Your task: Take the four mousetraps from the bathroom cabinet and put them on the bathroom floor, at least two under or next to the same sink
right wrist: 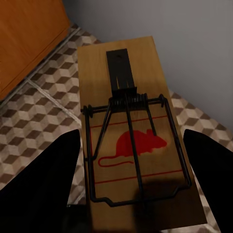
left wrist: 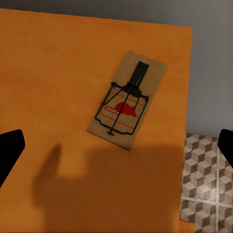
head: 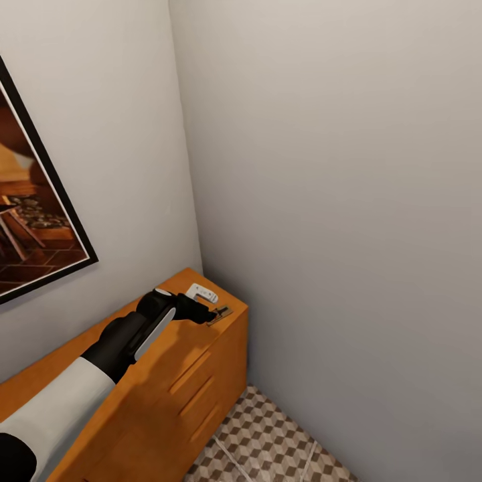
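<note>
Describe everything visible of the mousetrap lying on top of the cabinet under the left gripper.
The mousetrap is a flat tan wooden board with dark wire parts, a black tab at one end and a red mouse print. It lies flat on the cabinet top, near the edge above the tiled floor. The left gripper is open above it, not touching.
</note>
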{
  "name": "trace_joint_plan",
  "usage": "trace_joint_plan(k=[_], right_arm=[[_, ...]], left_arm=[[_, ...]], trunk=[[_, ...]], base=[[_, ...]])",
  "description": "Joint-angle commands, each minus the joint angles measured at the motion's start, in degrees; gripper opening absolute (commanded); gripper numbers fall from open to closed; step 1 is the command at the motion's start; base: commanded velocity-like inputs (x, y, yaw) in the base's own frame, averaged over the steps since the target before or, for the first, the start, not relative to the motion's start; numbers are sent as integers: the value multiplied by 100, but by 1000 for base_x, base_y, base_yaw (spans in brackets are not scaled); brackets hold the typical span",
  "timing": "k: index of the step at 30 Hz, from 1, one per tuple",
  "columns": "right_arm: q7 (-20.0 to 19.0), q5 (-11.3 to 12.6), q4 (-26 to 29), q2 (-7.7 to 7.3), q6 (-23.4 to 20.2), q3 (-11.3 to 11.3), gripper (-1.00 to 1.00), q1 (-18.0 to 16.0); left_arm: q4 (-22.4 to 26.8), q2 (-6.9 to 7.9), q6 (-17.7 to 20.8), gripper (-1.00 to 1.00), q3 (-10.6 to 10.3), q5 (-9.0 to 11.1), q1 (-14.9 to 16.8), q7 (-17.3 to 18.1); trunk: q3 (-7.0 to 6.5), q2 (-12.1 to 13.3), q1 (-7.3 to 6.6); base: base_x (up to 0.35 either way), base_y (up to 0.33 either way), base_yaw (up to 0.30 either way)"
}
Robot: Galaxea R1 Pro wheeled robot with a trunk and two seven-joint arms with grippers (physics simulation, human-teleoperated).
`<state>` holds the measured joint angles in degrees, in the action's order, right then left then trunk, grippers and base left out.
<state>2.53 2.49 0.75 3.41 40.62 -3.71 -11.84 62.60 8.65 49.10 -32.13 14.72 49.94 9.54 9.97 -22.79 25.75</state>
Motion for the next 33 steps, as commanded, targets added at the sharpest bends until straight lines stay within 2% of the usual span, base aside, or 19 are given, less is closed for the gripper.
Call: trace_joint_plan(k=[1, 9, 20, 33], right_arm=[[26, 24, -5, 2, 17, -42, -100, -7], [27, 23, -5, 2, 17, -42, -100, -4], [27, 24, -5, 2, 17, -42, -100, -4], [28, 24, -5, 2, 17, -42, -100, -3]], left_arm=[[-4, 6, -32, 100, -11, -5, 7, 13], [-93, 6, -218, 100, -76, -5, 7, 14], [-142, 5, -243, 100, -143, -5, 7, 13], [-137, 5, -243, 100, -145, -5, 7, 13]], trunk=[[19, -12, 3], [75, -12, 3], [149, -12, 3], [162, -12, 3]], base=[[0, 0, 0], [0, 0, 0], [0, 0, 0], [0, 0, 0]])
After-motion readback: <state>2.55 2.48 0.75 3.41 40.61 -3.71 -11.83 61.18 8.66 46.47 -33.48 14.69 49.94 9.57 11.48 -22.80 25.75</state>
